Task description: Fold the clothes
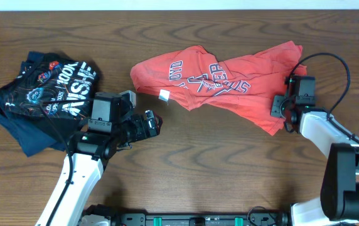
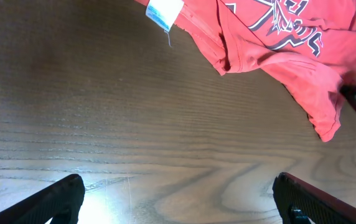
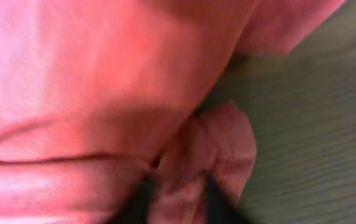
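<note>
The red-orange T-shirt (image 1: 230, 78) lies crumpled across the middle and right of the table, its lettering partly showing and a white tag (image 1: 164, 95) at its left edge. My left gripper (image 1: 153, 122) is open and empty over bare wood, just below and left of the shirt. In the left wrist view the shirt (image 2: 271, 37) fills the upper right, beyond the spread fingers (image 2: 178, 199). My right gripper (image 1: 278, 108) is at the shirt's lower right part. In the right wrist view its fingers (image 3: 179, 198) pinch a fold of the red fabric (image 3: 103, 81).
A pile of black and navy garments with white lettering (image 1: 41, 94) lies at the left, beside my left arm. The wooden table (image 1: 217, 169) shows bare wood in front of the shirt.
</note>
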Controlling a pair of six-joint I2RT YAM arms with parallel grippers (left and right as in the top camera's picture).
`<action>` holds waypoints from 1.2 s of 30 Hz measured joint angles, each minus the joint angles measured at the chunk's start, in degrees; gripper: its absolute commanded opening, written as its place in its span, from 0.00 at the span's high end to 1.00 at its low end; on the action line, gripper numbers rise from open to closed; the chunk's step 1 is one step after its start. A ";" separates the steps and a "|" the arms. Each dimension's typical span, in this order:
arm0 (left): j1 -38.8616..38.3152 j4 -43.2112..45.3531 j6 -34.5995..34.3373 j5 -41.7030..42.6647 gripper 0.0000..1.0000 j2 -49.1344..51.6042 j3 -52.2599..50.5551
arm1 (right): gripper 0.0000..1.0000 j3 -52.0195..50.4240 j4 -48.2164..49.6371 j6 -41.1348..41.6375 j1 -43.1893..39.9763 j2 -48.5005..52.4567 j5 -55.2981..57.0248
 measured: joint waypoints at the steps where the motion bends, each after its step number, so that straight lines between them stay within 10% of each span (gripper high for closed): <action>1: 0.00 0.00 0.00 0.00 0.02 -0.02 0.00 | 0.99 -0.09 -0.35 0.33 0.00 0.09 -0.24; 11: 0.00 0.04 0.00 0.00 0.02 -0.02 0.00 | 0.99 -0.26 -8.50 -1.14 1.25 -9.14 -11.67; 15: 0.00 0.04 0.00 0.00 0.02 -0.02 0.00 | 0.39 -0.26 -8.39 -0.15 1.36 -13.44 -7.41; 26: 0.00 0.00 0.00 0.00 0.02 -0.02 0.00 | 0.30 -0.26 -4.74 0.57 -4.98 -4.13 -1.11; 31: 0.00 0.00 0.00 0.00 0.02 -0.02 0.00 | 0.34 -0.26 1.33 0.70 -5.29 1.27 -2.03; 35: 0.00 0.00 0.00 0.00 0.02 -0.02 0.00 | 0.99 -0.24 4.15 0.70 -5.29 3.32 -4.55; 36: 0.00 -0.02 0.00 0.00 0.02 -0.02 0.00 | 0.99 -0.24 4.31 0.83 -5.29 3.45 -5.07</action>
